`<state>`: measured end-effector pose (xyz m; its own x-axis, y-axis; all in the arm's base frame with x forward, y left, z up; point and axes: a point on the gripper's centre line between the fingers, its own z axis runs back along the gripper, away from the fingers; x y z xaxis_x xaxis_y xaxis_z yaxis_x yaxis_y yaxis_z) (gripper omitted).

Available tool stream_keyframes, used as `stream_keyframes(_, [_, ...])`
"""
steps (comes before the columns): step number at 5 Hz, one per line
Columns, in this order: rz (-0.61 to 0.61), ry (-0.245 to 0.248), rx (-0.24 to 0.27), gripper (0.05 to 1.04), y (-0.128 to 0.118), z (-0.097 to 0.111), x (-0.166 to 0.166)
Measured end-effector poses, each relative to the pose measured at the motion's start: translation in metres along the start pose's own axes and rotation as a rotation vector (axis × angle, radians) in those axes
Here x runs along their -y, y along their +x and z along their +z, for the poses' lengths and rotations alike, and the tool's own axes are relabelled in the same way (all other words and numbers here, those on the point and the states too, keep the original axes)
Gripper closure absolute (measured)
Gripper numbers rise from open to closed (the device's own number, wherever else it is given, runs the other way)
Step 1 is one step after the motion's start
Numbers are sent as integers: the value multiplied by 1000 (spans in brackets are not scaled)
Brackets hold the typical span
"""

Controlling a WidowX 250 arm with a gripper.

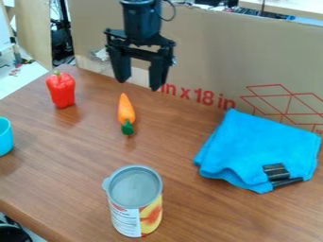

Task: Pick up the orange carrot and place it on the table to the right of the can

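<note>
While the black arm is cut off by the top edge, the gripper [139, 84] hangs with its fingers spread apart and nothing between them. Nearest it is the orange carrot [126, 111], lying just below it in view, green end toward the camera. To its left stands a red pepper [62, 90]; farther out, a blue cup [4, 136] is cut by the left edge. Well below it stands a can [135, 208], its far side hidden. To its lower right lies a folded blue cloth [252, 146] with a black item [276, 172], hard to make out.
</note>
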<state>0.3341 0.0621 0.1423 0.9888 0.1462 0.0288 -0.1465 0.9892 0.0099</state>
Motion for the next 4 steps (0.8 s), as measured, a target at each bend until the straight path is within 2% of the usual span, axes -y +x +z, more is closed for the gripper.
stream_keyframes(1, [85, 18, -9, 83, 8, -6, -27])
stream_keyframes(2, [118, 61, 11, 83, 13, -12, -38])
stream_keyframes(3, [140, 69, 29, 83, 20, -26, -40])
stream_keyframes(4, [172, 50, 69, 83, 27, -36, -49])
